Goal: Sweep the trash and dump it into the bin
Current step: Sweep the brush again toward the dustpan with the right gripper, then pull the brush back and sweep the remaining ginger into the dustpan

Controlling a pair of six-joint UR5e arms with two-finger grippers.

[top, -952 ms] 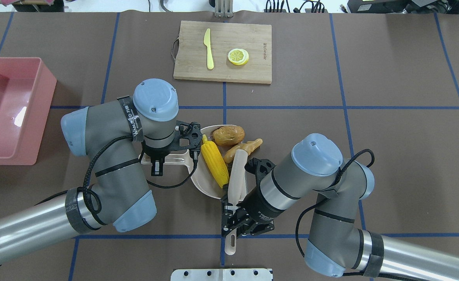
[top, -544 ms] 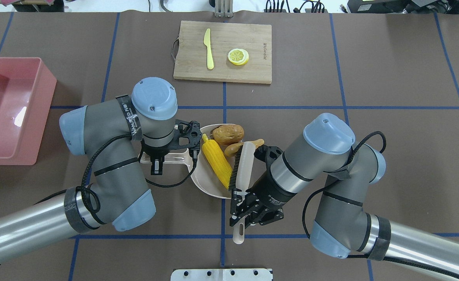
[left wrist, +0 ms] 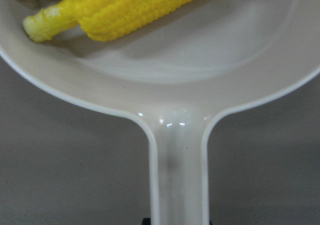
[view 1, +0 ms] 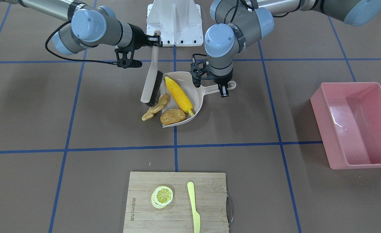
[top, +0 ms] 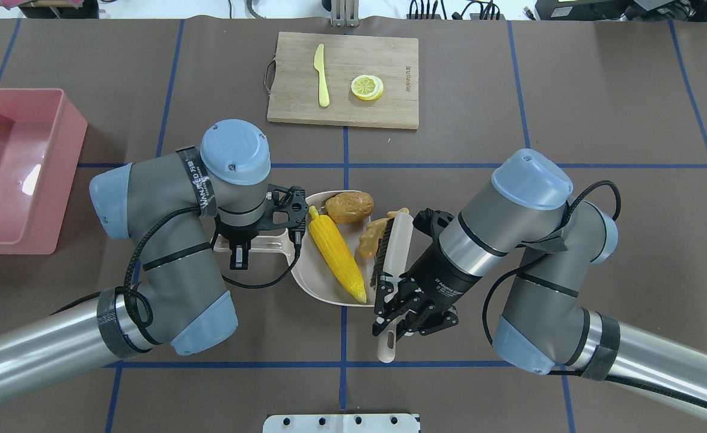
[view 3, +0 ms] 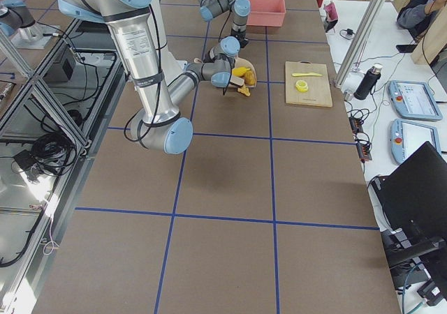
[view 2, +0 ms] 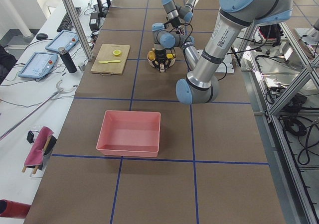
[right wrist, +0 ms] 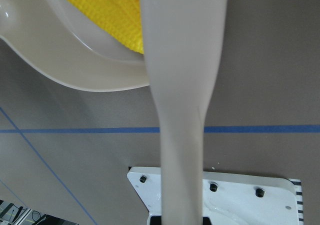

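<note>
A yellow toy corn cob (view 1: 178, 94) lies slantwise in the beige plastic dustpan (view 1: 199, 97), with the brown lumpy toy potato (view 1: 172, 116) at the pan's open mouth and the tan knobbly toy ginger root (view 1: 151, 109) just outside its edge, touching the dark bristles of the beige long-handled brush (view 1: 152, 84). The right gripper (view 1: 155, 39) clasps the brush's handle, and the left gripper (view 1: 223, 86) grips the dustpan's handle. The pink rectangular plastic tub (view 1: 321, 111) sits well apart at the view's right, and a bamboo cutting board (view 1: 145, 213) nearest the camera carries a yellow lemon slice (view 1: 163, 195) and a pale yellow plastic knife (view 1: 194, 208).
</note>
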